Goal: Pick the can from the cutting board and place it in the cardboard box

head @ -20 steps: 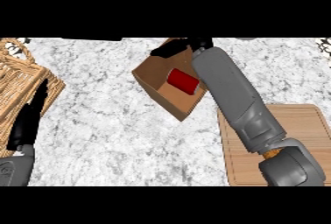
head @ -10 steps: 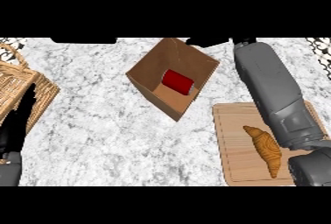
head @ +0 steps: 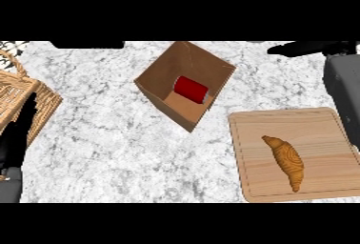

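Note:
The red can (head: pixel 191 89) lies on its side inside the open cardboard box (head: pixel 160 82), which stands tilted on the marble counter at the upper middle. Nothing holds the can. At the lower right lies the wooden cutting board (head: pixel 316 128), with only a croissant (head: pixel 285 162) on it. My right hand (head: pixel 309 47) shows as a black shape at the top right edge, off to the right of the box, fingers stretched out and empty. Its grey forearm (head: pixel 345 90) runs down the right edge. At the left edge my left hand (head: pixel 15 140) rests open.
A wicker basket (head: pixel 25 97) stands at the far left, partly behind my left hand. Bare marble counter (head: pixel 119 152) spreads between the basket, the box and the board.
My right arm has swung from over the box to the right edge, leaving the can in the box and uncovering the board and croissant. The left hand stays put.

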Controlling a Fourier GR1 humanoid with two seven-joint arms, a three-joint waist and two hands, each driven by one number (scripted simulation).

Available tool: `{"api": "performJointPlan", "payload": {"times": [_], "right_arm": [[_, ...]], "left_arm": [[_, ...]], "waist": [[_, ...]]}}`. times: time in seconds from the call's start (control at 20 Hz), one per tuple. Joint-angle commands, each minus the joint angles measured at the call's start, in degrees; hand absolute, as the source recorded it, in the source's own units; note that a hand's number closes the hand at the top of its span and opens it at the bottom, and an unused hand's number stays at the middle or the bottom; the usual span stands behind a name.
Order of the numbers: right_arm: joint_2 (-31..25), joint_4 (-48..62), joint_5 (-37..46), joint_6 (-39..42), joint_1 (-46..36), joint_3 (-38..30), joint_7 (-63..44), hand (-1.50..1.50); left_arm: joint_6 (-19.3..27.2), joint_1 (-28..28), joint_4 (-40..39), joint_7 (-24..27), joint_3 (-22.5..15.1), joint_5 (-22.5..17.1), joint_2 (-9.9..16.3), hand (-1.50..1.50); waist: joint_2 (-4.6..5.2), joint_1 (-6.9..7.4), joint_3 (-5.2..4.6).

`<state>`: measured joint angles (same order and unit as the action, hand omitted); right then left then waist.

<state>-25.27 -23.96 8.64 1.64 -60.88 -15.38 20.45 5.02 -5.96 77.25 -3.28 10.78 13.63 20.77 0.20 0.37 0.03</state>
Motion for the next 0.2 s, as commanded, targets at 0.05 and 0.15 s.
{"api": "performJointPlan", "payload": {"times": [0.05,0.15], "right_arm": [[-6.5,-1.0,-0.1,8.6,5.8,0.3,3.1,-1.50],[-9.6,0.5,0.3,12.6,6.4,0.5,4.9,-1.50]], "left_arm": [[-1.2,-0.8,1.0,-2.6,-0.1,-0.5,-0.4,0.00],[-2.6,1.9,1.1,0.5,0.5,-1.8,-0.3,0.00]], "waist": [[-0.10,-0.06,0.00],[0.05,0.49,0.01]]}}
